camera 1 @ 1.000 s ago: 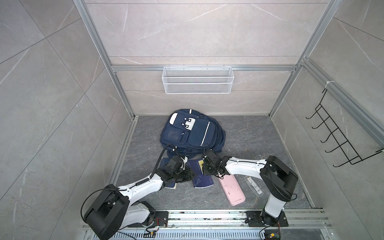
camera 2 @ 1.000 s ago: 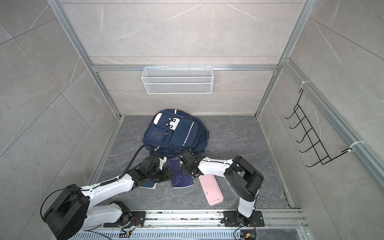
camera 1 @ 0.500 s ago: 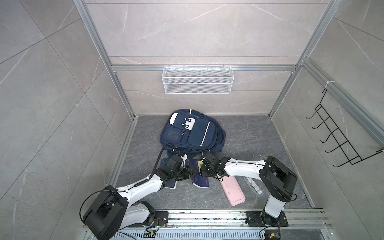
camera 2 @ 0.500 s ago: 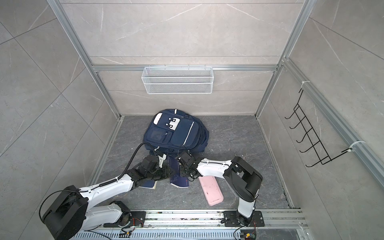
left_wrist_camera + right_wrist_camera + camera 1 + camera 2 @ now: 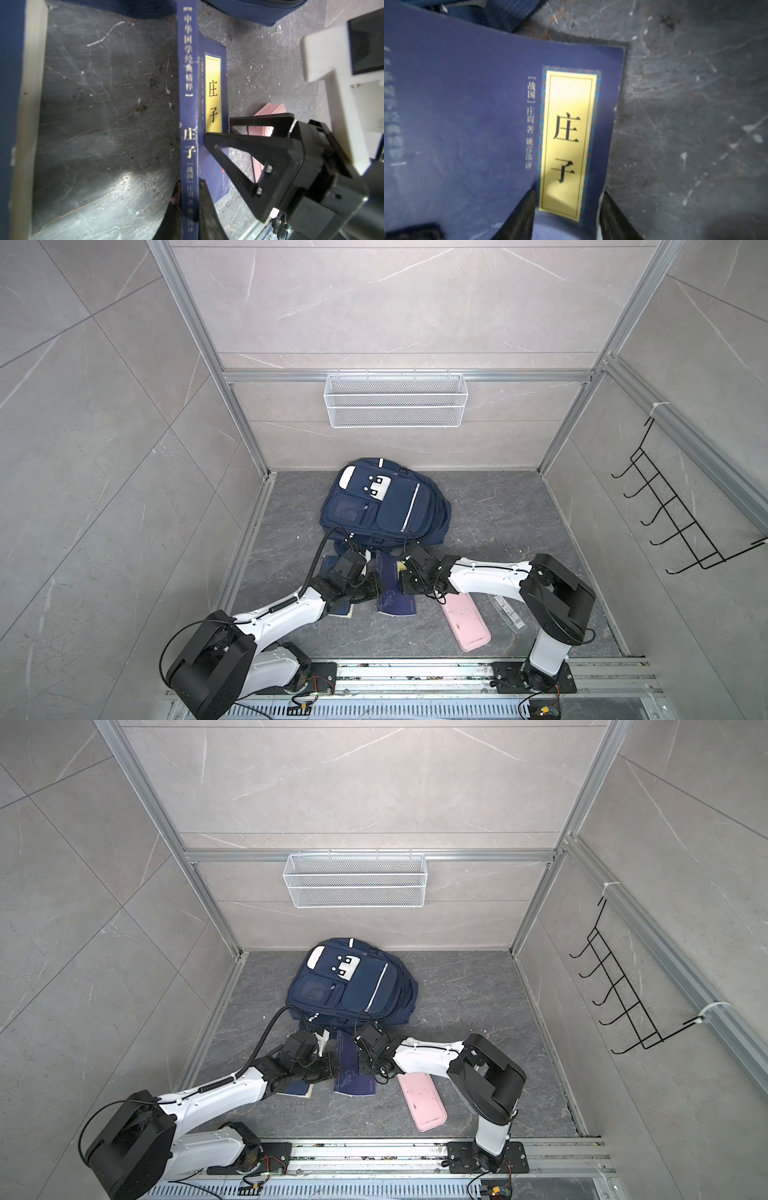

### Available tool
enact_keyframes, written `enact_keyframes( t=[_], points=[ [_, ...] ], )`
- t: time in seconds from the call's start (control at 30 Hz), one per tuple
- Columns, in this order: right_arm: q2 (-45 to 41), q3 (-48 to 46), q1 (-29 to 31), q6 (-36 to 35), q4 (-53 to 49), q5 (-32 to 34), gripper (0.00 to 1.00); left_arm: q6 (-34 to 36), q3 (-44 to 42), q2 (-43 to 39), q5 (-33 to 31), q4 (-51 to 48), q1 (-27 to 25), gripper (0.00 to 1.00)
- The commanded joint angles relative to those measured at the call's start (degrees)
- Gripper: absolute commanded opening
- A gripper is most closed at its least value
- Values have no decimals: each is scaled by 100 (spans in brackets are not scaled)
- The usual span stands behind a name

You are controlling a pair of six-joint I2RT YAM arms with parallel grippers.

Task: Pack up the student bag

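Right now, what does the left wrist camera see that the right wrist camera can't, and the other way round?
Only the left wrist view shows the blue book pinched by its spine in the left claw, plus a pink case and a second book lying nearby.

Only the right wrist view shows the teal patterned border around the title label, seen face-on.

Both show the book's cover, its yellow label, the right claw at the cover's edge, the grey floor and a bit of the student bag.
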Motion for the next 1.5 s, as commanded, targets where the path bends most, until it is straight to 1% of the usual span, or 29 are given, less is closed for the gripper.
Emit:
enact_keyframes(
  t=[0.0,0.07,0.17,0.33,0.47,0.6,0.73,0.77,0.9,1.0,1.1,1.2,1.33,1.47],
  points=[
    [-346,28,18,-69,-695,1,60,263,472,-64,354,165,-14,0],
    [-689,56,-131,-178,-851,69,63,397,597,-135,487,92,-5,0],
    [-1314,-45,-557,-326,-932,-25,66,642,792,-301,583,-114,5,0],
    [-2199,-269,-1390,-494,-749,-691,70,759,979,-507,962,-75,177,0],
    [-2551,-391,-1701,-566,-486,-1167,70,635,1025,-598,1386,187,398,0],
    [-2773,-732,-1999,-391,90,-1734,69,335,946,-663,1940,754,681,0],
    [-2734,-1219,-2198,-12,1231,-2804,68,-207,724,-656,2514,1643,915,0],
    [-2712,-1297,-2204,63,1430,-2930,69,-317,684,-661,2603,1792,952,0],
    [-2615,-1585,-2271,310,1988,-3157,70,-594,560,-620,2867,2278,1059,0],
    [-2489,-1830,-2386,627,2621,-3520,71,-728,496,-582,3014,2559,1085,0],
    [-2169,-2014,-2411,1061,3558,-4030,71,-886,432,-478,3173,2884,1093,0],
    [-1834,-2272,-2410,1675,4841,-4377,71,-1069,357,-401,3245,3208,1094,0],
    [-1504,-2446,-2410,2313,6044,-4619,70,-1140,318,-334,3241,3353,1104,0],
    [-1413,-2492,-2415,2549,6521,-4723,68,-1125,270,-338,3245,3311,1161,0]
  ],
)
